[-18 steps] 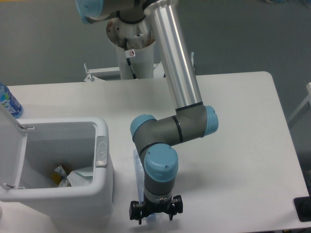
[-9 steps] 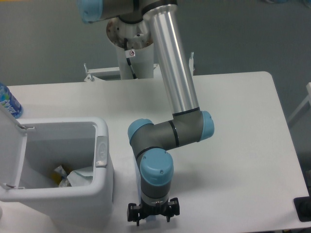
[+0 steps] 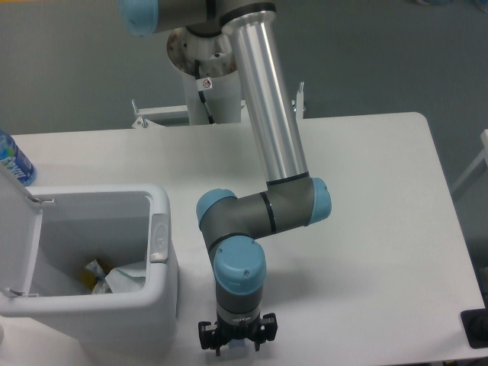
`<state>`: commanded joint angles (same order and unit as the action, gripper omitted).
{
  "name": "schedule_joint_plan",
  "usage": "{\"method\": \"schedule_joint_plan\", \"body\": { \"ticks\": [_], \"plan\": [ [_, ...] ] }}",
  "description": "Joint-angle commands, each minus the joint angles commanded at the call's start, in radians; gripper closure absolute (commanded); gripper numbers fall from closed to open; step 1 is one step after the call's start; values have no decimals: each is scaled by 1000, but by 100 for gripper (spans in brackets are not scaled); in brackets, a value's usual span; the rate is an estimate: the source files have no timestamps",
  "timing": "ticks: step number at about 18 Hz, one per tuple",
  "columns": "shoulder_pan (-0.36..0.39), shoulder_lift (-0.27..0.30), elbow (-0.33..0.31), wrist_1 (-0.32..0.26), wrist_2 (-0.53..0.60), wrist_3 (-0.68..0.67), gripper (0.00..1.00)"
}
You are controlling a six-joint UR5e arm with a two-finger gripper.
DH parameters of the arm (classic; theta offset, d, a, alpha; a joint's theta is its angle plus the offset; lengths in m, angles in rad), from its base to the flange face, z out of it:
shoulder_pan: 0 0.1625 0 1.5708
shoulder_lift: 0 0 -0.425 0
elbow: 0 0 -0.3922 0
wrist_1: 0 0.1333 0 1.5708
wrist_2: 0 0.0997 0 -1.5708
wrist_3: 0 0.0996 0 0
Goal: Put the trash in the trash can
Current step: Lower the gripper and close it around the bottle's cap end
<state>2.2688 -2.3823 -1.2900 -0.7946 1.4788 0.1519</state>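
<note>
The trash can [image 3: 162,293] stands at the front left of the table with its lid [image 3: 15,229] swung open to the left. A crumpled whitish wrapper [image 3: 122,276] lies inside it on the bottom. My gripper [image 3: 237,341] points straight down near the table's front edge, just right of the can. A small pale blue sliver of plastic [image 3: 238,348] shows between its black fingers [image 3: 207,335]. The wrist and elbow hide the rest of the flattened bottle. From this view I cannot make out how far apart the jaws stand.
An uncrushed blue-labelled bottle [image 3: 11,162] stands at the far left behind the can's lid. The arm's pedestal [image 3: 206,69] rises behind the table. A black object [image 3: 476,328] sits at the front right corner.
The wrist and gripper have shifted a little left and toward the front edge. The strip of flattened bottle seen beside the wrist earlier is now covered by the arm.
</note>
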Motion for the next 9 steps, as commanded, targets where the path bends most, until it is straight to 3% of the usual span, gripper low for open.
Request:
{"method": "schedule_joint_plan", "body": {
  "ticks": [2, 9],
  "plan": [
    [-2, 0, 0, 2, 2, 2, 30],
    [-2, 0, -3, 2, 20, 3, 41]
  ]
}}
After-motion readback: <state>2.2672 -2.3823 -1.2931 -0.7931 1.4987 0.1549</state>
